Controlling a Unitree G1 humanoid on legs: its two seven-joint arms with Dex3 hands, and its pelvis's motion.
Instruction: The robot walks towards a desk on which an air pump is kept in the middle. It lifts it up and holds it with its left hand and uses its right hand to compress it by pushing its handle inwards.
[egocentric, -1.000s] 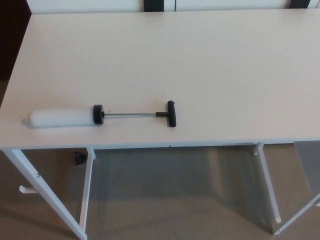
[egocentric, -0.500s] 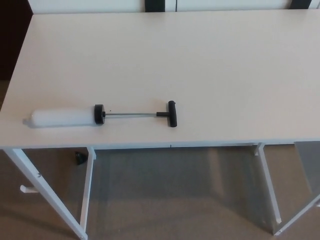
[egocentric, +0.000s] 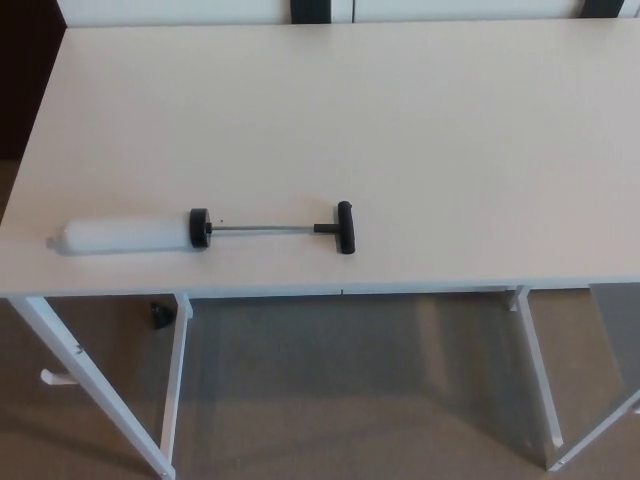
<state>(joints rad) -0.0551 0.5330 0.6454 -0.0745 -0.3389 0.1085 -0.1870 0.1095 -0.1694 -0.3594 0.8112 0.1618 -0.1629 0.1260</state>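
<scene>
No text, label, brand, number or sign can be read anywhere in the head view; the air pump (egocentric: 200, 231) shows a plain white barrel and a black cap, rod and handle, with no lettering that can be made out; the desk (egocentric: 400, 130) is a bare pale surface without marks or stickers; no robot hand shows, so no place can be given relative to one.
</scene>
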